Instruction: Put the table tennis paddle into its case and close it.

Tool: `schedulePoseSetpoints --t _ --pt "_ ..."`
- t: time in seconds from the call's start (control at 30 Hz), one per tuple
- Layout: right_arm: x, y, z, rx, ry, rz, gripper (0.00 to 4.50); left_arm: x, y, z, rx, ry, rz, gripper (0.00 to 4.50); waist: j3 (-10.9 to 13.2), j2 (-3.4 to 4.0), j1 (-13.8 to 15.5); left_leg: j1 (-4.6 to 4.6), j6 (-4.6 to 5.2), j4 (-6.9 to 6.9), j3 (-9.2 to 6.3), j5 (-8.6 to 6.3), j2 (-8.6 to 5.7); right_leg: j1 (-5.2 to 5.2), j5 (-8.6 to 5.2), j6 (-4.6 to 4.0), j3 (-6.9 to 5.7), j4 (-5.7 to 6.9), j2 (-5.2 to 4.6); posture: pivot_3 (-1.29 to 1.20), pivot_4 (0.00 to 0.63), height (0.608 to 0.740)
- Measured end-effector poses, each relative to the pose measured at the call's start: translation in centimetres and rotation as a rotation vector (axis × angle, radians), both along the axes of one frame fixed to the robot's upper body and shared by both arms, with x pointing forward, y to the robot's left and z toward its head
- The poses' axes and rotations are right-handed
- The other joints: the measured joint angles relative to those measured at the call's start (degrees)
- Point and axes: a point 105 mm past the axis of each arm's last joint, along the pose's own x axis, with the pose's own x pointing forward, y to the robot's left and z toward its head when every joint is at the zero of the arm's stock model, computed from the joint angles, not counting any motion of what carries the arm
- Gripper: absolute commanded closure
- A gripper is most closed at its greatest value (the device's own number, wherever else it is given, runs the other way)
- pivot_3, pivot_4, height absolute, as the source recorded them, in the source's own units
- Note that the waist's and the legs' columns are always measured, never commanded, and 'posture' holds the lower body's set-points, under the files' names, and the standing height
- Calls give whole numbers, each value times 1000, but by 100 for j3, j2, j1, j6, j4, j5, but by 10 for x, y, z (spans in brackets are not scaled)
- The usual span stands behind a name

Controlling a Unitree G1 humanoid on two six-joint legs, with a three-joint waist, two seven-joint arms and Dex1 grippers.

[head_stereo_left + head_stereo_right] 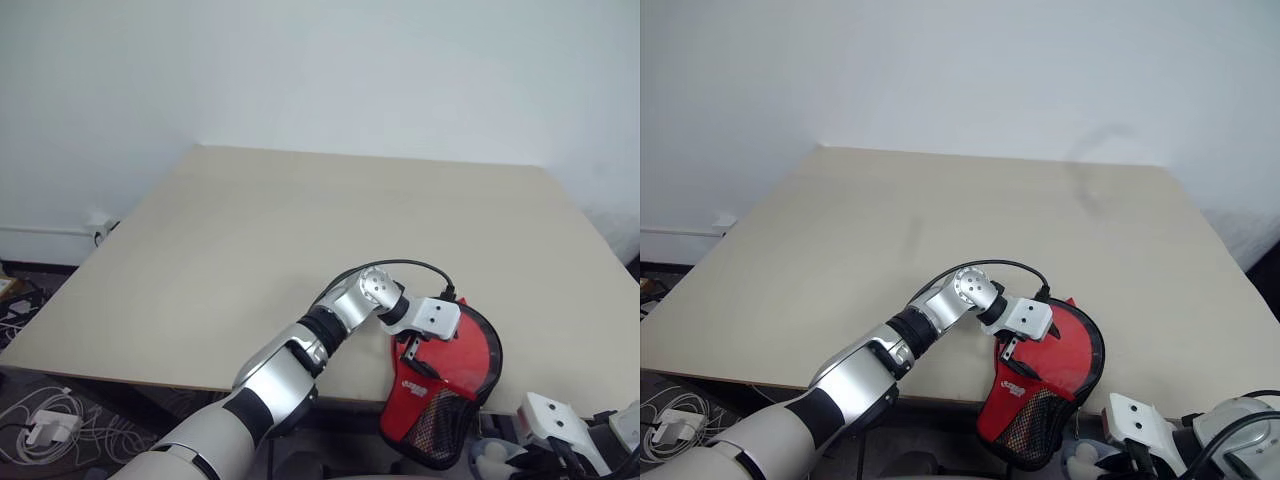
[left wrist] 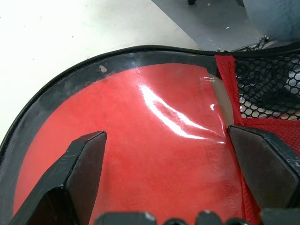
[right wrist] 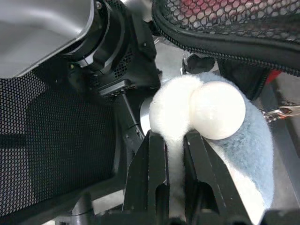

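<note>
While the case (image 1: 450,385) lay at the near edge of the desk (image 1: 300,240), about the five o'clock corner of the head view, its mesh end hung off the edge toward the robot. The paddle (image 2: 154,154) sat inside it, its red face showing through the clear plastic side. So I judged the first step done: the paddle was in, and what remained was the closing.

The left gripper (image 1: 418,345) rested over the wide end of the case, its jaws spread fully apart with the red face between them, gripping nothing (it looked more like a steadying press than a grasp, though I could not tell whether it actually touched the plastic).

The right gripper (image 3: 174,154) hung low beyond the desk edge, at roughly four o'clock from the case, its jaws squeezed together on a strip of white fluff belonging to a soft white and blue toy (image 3: 220,122). The black zip edge of the case (image 3: 225,40) passed just above that toy in the right wrist view.

The next move, as I judged it, called for drawing the zip pull round the rim while the left gripper held the case down. I could not make out the pull itself. If the right jaws were to do it, they could draw it by the toy, which hung from the zip by a clasp and chain.
</note>
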Motion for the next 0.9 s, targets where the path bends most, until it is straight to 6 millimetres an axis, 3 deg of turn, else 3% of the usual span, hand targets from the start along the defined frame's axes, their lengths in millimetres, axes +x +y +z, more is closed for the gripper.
schedulePoseSetpoints --t 0.23,0.4,0.57,0.83,0.87,0.9 --pt "-7 10 14 65 25 10 4496 0 0 0 3 4 5 0 -5 -6 1 0 0 -1 0 0 1 -1 0 0 1 0 0 0 0 716" --pt "-28 27 17 105 63 82 4496 0 1 -1 4 8 6 0 -15 -9 1 0 0 -1 3 -1 1 1 -1 0 1 0 0 0 0 716" --pt "-28 32 19 96 29 83 4496 0 2 -2 5 9 7 0 -24 -21 3 0 0 -2 -1 -1 3 0 -1 0 -2 0 1 0 0 716" --pt "1 29 15 73 -12 -32 1715 1 4 -2 9 7 12 0 -31 -30 -26 3 -1 -2 3 -1 8 -1 2 -5 1 1 4 0 0 716" --pt "4 29 17 84 -7 -42 1408 1 4 -2 9 7 12 0 -31 -30 -26 3 -1 -2 3 -1 9 -2 2 -6 0 1 4 0 0 716" --pt "6 28 17 86 -6 -48 1408 2 4 -2 9 6 12 0 -31 -31 -27 3 -1 -2 4 -1 9 -2 3 -6 1 1 4 0 0 716"
